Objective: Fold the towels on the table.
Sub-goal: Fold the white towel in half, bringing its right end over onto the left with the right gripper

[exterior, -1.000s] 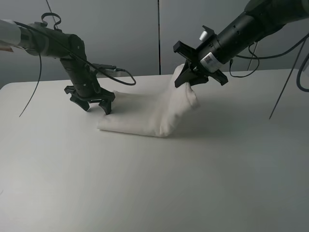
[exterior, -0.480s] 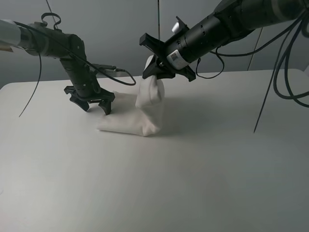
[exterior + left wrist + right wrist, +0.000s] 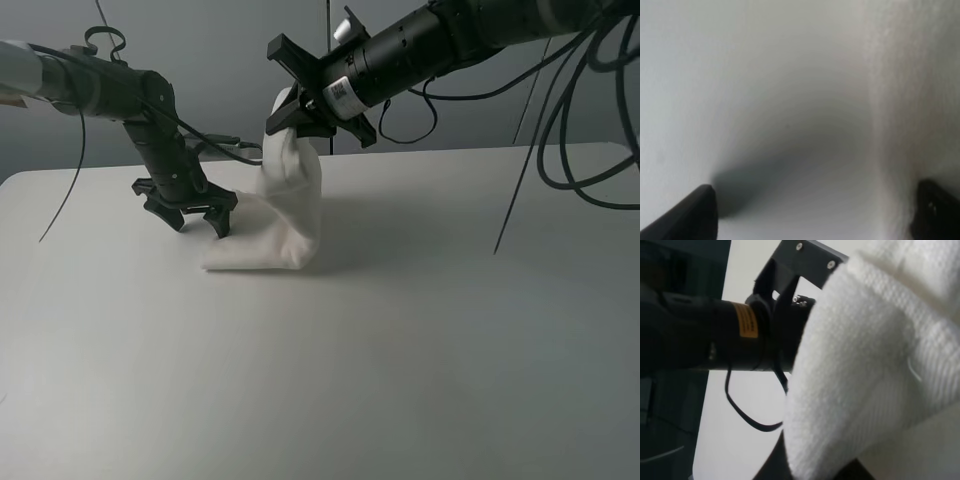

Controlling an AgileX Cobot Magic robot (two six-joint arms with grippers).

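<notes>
The towel [image 3: 285,215] lies left of centre on the table [image 3: 420,350] with one end hoisted high, and that is where I'd worry. If the raised cloth slips from its small pinch, it will flop short and crooked. Nothing clamps the flat part either, so a pull across could drag the whole towel along. The right jaws are pressed together on the lifted end. The left jaws are spread wide, low at the towel's left edge, one tip just beside the cloth, gripping nothing.
</notes>
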